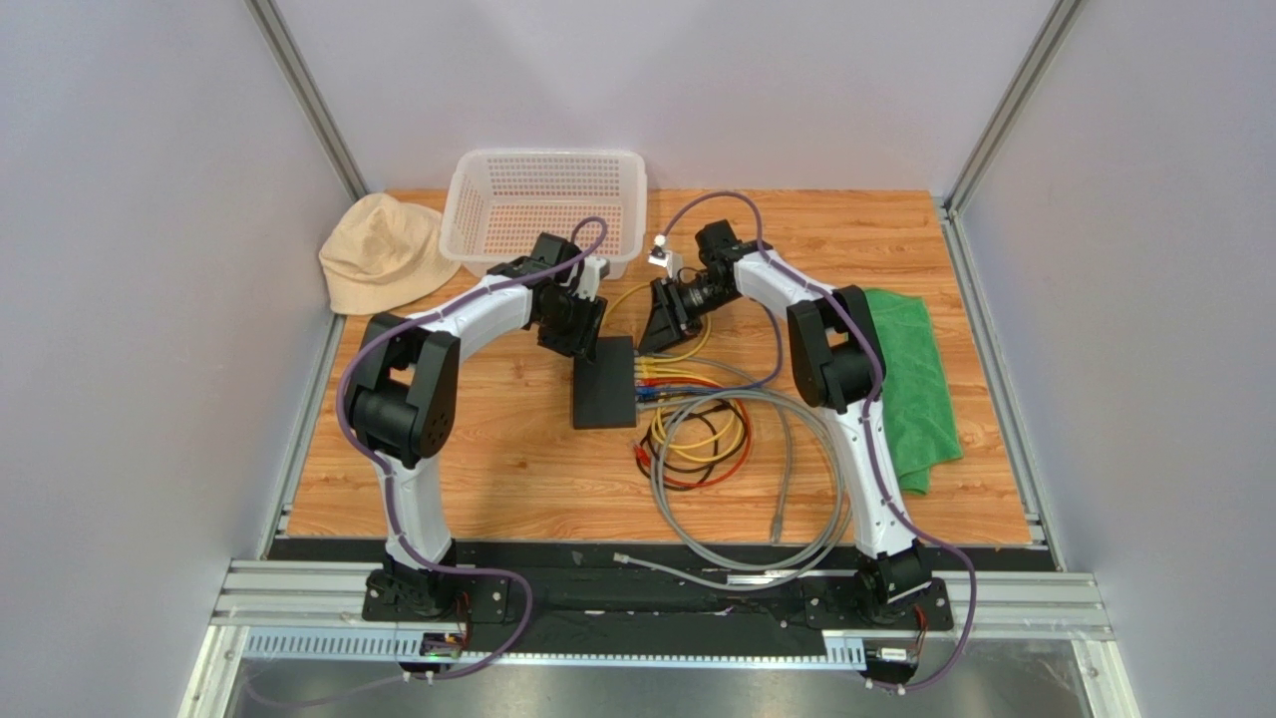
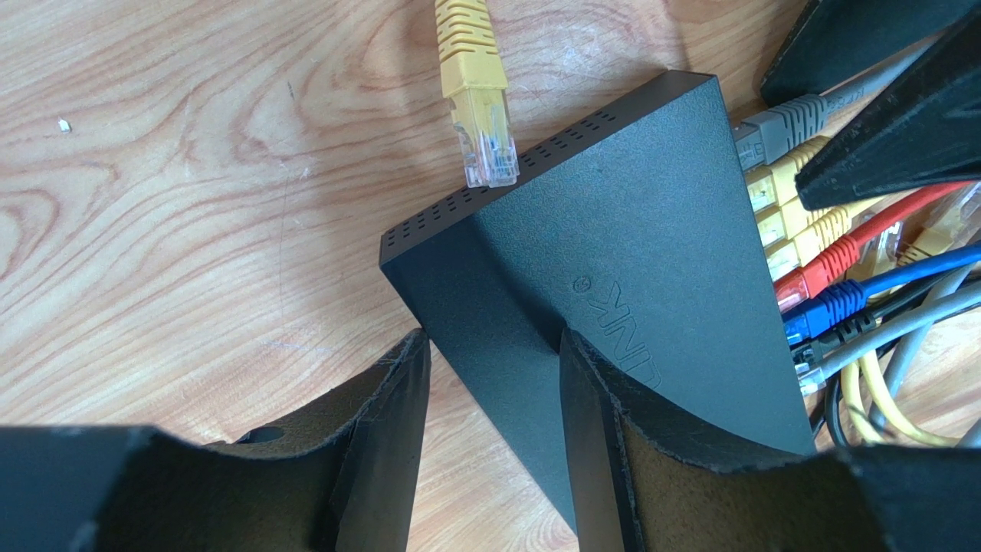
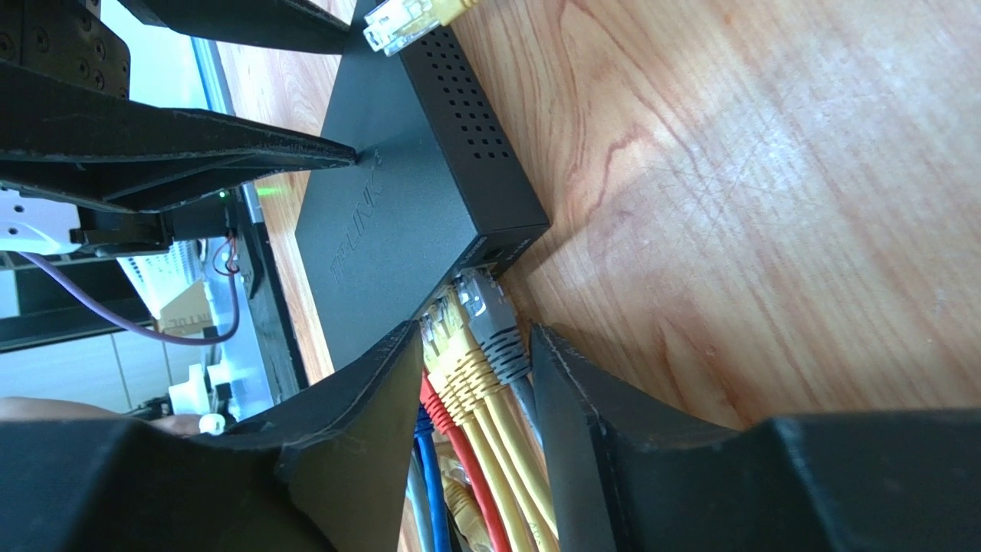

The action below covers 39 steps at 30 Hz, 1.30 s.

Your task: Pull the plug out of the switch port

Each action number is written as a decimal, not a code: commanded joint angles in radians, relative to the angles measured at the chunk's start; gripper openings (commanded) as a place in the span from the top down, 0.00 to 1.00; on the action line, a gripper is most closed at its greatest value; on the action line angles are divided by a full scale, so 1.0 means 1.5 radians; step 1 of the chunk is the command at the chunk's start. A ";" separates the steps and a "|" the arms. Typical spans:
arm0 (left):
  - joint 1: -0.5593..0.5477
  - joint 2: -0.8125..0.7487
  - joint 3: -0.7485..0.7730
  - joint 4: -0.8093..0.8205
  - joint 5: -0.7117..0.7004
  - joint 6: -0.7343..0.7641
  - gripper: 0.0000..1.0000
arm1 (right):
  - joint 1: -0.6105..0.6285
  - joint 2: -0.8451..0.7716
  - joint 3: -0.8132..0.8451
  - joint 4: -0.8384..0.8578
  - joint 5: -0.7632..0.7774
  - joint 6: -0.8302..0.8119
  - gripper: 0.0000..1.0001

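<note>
Two grippers flank a black switch (image 1: 604, 386) lying flat in the middle of the wooden table (image 1: 479, 479), between the arms. The left gripper (image 2: 493, 339), fingers apart, straddles the switch's edge opposite its ports, with one fingertip resting on the lid. The right gripper (image 3: 474, 334), likewise spread, brackets a grey plug (image 3: 497, 322) and yellow plugs (image 3: 455, 362) seated in the port row; contact with them cannot be judged. A red plug (image 2: 823, 270) and a blue plug (image 2: 829, 308) sit alongside. A loose yellow plug (image 2: 484, 127) lies at the switch's vented side.
</note>
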 commanded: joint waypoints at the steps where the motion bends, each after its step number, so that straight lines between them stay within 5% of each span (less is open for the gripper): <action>1: -0.008 0.021 -0.007 -0.010 0.005 0.024 0.47 | 0.017 0.045 -0.005 0.018 0.044 0.015 0.54; 31: -0.008 0.028 -0.004 -0.010 0.016 0.028 0.47 | 0.058 0.056 -0.003 0.020 0.121 0.047 0.62; 34: -0.008 0.028 -0.004 -0.011 0.016 0.028 0.47 | 0.064 0.051 -0.004 0.020 0.147 0.048 0.71; 39: -0.008 0.028 -0.003 -0.009 0.016 0.029 0.47 | 0.072 0.042 -0.010 0.019 0.182 0.045 0.98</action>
